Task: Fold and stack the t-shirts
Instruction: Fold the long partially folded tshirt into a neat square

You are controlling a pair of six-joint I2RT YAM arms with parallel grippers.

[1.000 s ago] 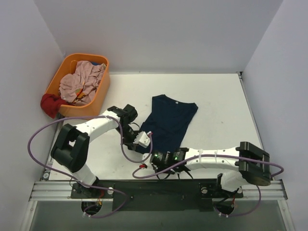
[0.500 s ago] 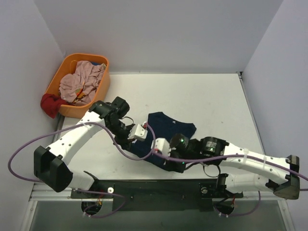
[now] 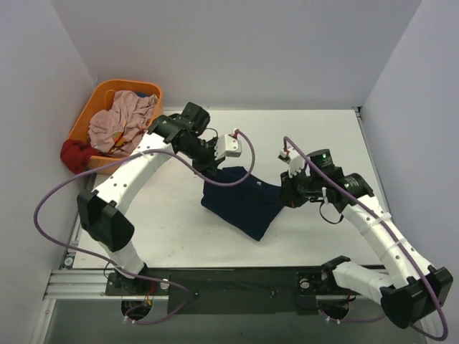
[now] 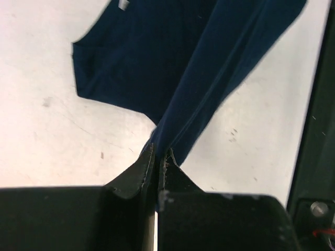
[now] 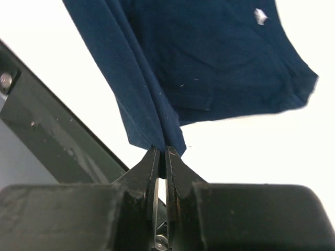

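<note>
Your left end effector (image 3: 214, 168) and right end effector (image 3: 285, 193) were each clamped on the shirt (image 3: 244, 206). It sagged between them, its held edge running left-right and the rest trailing nearward onto the desk (image 3: 323, 143).

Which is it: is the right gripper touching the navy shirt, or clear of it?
Touching. The right wrist view shows the right gripper shut on a bunched edge of the navy shirt, with the cloth pinched between its jaws.
</note>
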